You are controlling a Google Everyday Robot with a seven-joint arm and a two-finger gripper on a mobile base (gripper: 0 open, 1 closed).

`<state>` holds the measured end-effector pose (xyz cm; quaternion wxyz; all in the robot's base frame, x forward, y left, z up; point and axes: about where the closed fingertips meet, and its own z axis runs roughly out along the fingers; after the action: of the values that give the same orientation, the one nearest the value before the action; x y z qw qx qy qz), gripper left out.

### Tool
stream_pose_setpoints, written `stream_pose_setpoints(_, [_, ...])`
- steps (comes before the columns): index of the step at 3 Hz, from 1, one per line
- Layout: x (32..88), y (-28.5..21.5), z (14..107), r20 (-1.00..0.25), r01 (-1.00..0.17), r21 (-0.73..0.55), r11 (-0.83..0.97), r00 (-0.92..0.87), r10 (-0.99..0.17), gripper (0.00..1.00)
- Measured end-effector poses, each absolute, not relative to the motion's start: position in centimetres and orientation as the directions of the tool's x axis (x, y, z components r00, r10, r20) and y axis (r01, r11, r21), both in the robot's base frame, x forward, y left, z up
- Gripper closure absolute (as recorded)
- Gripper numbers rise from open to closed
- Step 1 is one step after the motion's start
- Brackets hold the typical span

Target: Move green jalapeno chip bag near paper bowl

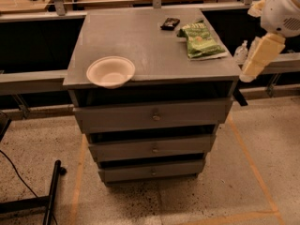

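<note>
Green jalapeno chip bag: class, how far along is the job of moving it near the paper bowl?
Done: nothing yet. The green jalapeno chip bag lies back right on the cabinet top, apart from the paper bowl at its front left edge. In hand: nothing; the gripper is open, in view at the right of the cabinet. Left: grasp the bag, carry it across, set it beside the bowl.

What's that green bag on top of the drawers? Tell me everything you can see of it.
The chip bag is a flat, crinkly green packet with pale lettering and a lighter picture on front. It lies face up at the back right of the grey cabinet top. A small black packet lies close to its far left corner; the bowl sits apart, front left. The open gripper is in view, to the right, clear of the bag.
</note>
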<state>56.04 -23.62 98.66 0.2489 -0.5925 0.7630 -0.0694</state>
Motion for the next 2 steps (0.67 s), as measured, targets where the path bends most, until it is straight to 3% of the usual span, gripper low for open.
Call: stream_pose_setpoints(2, [70.4, -27.5, 96.5, -0.462, -0.729, -0.476, 0.492, -0.268, -0.845, 0.00])
